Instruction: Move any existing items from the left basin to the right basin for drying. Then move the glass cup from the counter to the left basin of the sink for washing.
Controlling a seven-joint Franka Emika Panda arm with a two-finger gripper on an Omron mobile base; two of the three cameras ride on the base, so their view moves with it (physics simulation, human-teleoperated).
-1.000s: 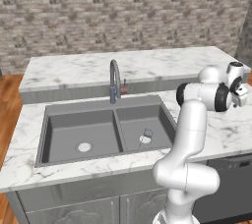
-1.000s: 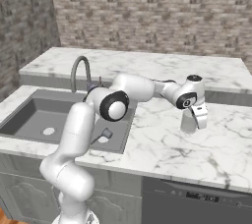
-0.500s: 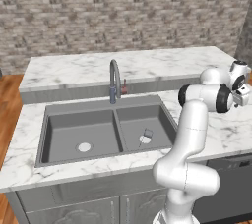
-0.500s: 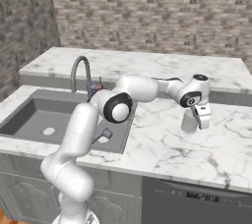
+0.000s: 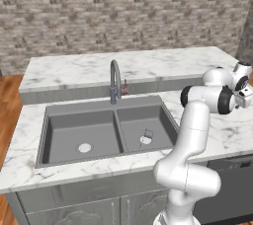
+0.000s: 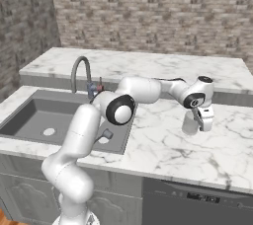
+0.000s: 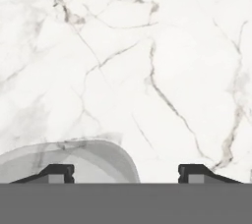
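Counter (image 6: 163,145) to the right of the sink (image 5: 59,132); an item (image 5: 147,134) lay in the right basin. Glass cup (image 6: 189,124) stood on the counter, well right of the sink. Gripper (image 6: 203,122), jaws spread and empty, hung just beside it. Judged: shift toward the cup before closing. Hand view alone showed the cup (image 7: 74,161) off-centre by one fingertip (image 7: 58,173).

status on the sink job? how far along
Done: left basin looks empty, and a small item sits in the right basin. In hand: the end effector, open, is over the counter beside the glass cup, not gripping it. Left: grasp the cup, move it to the left basin.
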